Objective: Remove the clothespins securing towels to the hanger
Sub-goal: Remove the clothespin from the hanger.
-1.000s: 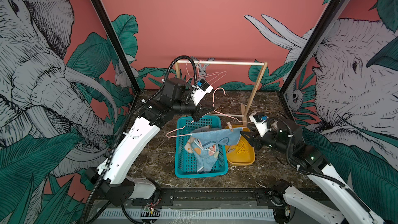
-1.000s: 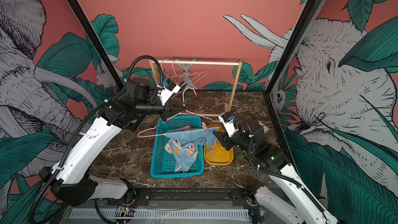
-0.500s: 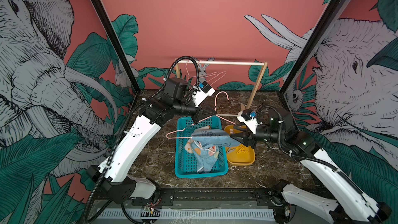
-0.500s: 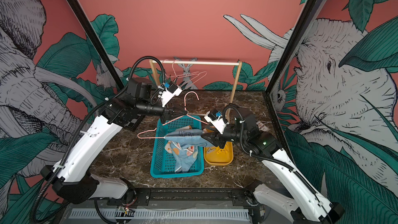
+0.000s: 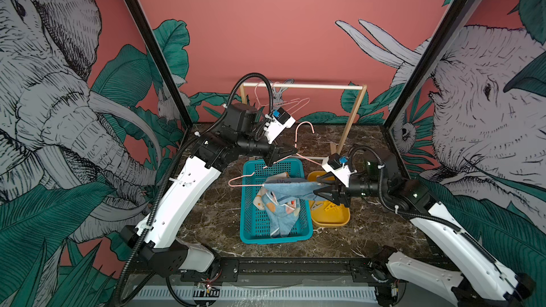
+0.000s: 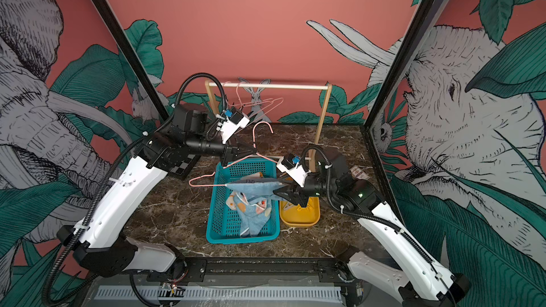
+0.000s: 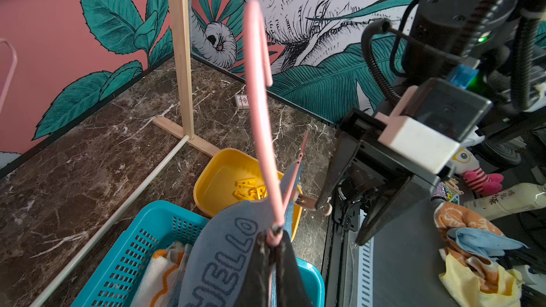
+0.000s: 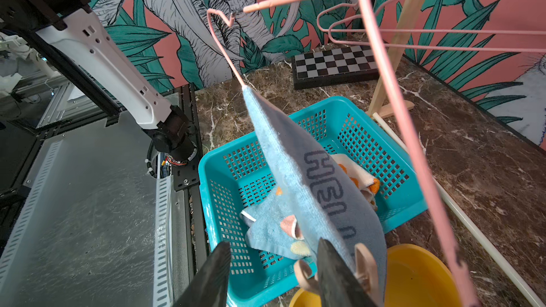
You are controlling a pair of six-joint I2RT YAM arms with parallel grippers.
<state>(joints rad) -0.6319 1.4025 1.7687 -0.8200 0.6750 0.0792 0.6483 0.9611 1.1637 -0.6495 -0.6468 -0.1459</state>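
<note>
Tan pin (image 7: 307, 202) horiz., handles rightwd

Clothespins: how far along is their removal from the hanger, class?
Done: yellow clothespins lie in the yellow tray, two towels in the teal basket. In hand: left end effector grips the pink hanger; right end effector, open, reaches the tan clothespin. Left: unclipping it, freeing the blue towel.

Both top views look down from high at the front onto the worktop (image 5: 212, 220); wrist views sit close, sharing the basket (image 7: 159, 206)
</note>
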